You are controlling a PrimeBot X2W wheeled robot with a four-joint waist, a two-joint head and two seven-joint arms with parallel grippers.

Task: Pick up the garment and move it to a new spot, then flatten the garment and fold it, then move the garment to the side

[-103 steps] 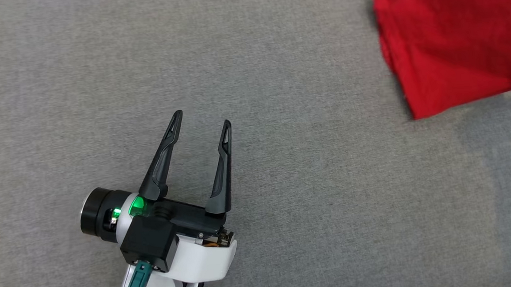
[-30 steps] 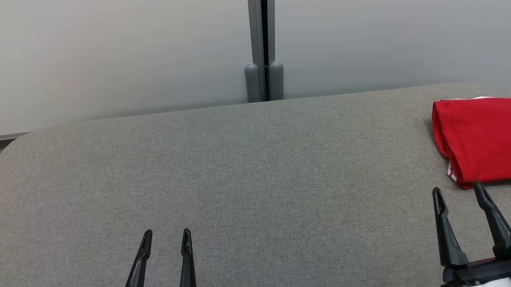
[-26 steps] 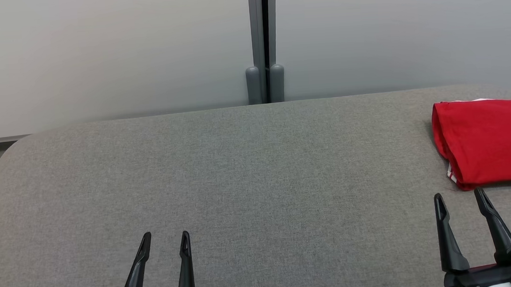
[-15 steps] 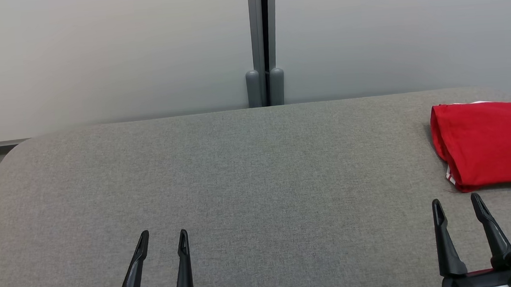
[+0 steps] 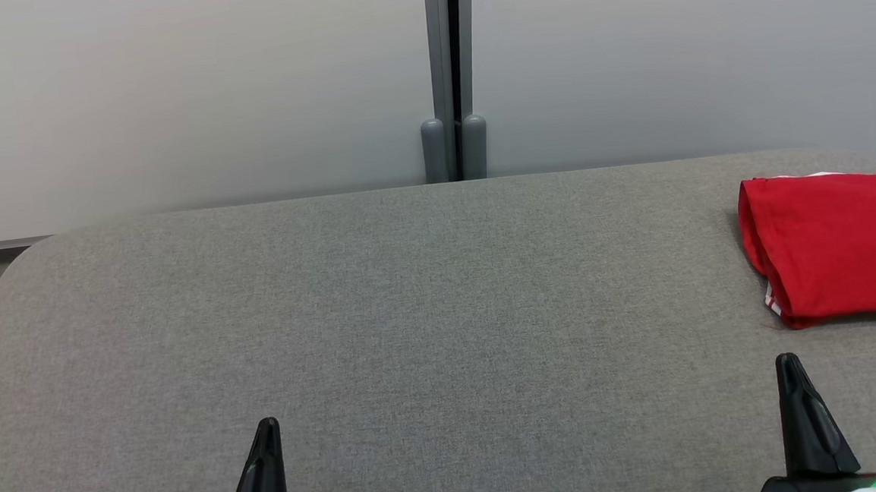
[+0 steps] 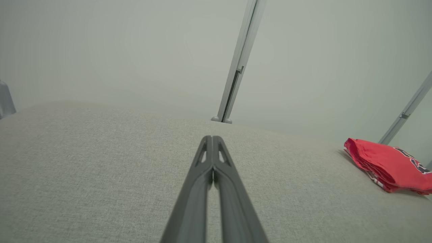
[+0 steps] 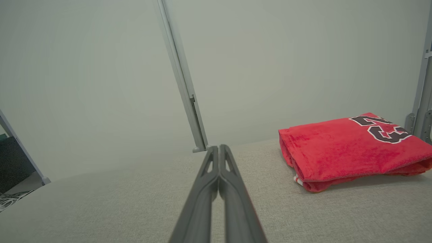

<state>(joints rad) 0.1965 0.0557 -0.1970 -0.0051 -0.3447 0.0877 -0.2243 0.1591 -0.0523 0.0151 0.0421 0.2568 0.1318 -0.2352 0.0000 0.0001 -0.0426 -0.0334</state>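
Red garment (image 7: 337, 152) – dark white-edged chars on top, cut off – unreadable.

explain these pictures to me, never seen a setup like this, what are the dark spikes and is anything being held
This is a two-armed robot at a grey padded table. The head view comes from a camera on its head, looking forward and down. The dark spikes at the bottom of that view are its grippers, each a pair of long fingers: the left gripper at lower left and the right gripper at lower right. The other two pictures come from a camera on each wrist, looking along that arm's own fingers. Both grippers are shut, finger against finger, and hold nothing. On the table lies a folded red garment with dark lettering, on the robot's right, apart from both grippers. Behind the table is a pale wall.
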